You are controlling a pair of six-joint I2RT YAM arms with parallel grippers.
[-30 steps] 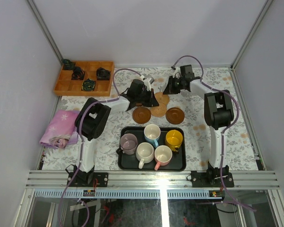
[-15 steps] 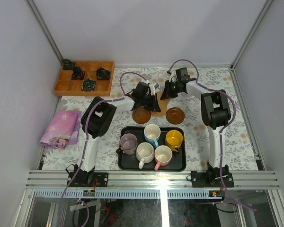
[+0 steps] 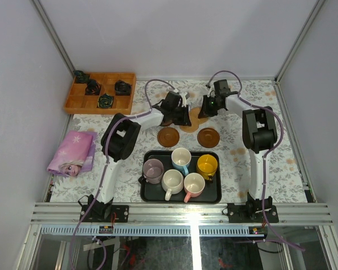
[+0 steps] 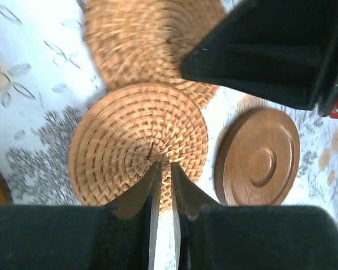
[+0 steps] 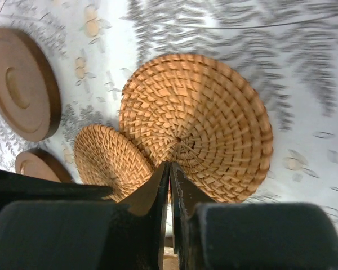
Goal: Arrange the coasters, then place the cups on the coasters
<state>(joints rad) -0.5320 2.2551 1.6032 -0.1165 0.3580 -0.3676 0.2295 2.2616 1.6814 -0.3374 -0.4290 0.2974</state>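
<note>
Inside pale walls (image 3: 174,34), the flower-print counter (image 3: 287,152) carries one black tray (image 3: 216,192) of five cups (image 3: 172,181), three wooden coasters (image 3: 168,136) and two overlapping woven coasters (image 4: 138,143) just behind it, with left fingers (image 4: 146,191) and right fingers (image 5: 158,191) closed, empty, each over a woven one.

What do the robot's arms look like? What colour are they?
Two thin arms, the left arm and right arm, have white tube parts and chunky black joints. A purple-grey cable loops along each one. Each ends in a black tool: the left tool and right tool both have two flat fingers narrowing to pointed tips.
</note>
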